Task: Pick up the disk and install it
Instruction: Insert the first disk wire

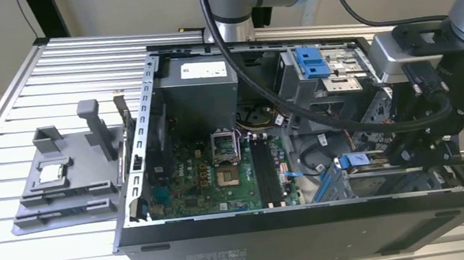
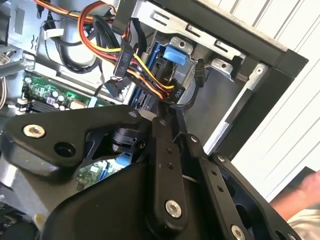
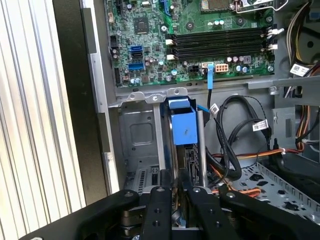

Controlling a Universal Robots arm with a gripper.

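— What is held by the gripper [image 3: 177,181]?
— Nothing; the disk [image 3: 183,127] (framed in blue plastic) is free of the open fingers [image 3: 160,205]; it is stood in the metal bay [image 3: 137,132] just ahead of them.
— And beyond that?
— Black cables [image 3: 235,125] are seen beside the disk; the motherboard [image 3: 165,30] is set farther off.

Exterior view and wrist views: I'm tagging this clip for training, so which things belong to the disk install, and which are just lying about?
Belongs to the job: disk, at the drive bay; gripper, close over it; open computer case.
Lying about: grey holder beside the case; small square chip on it; second blue bracket; motherboard.
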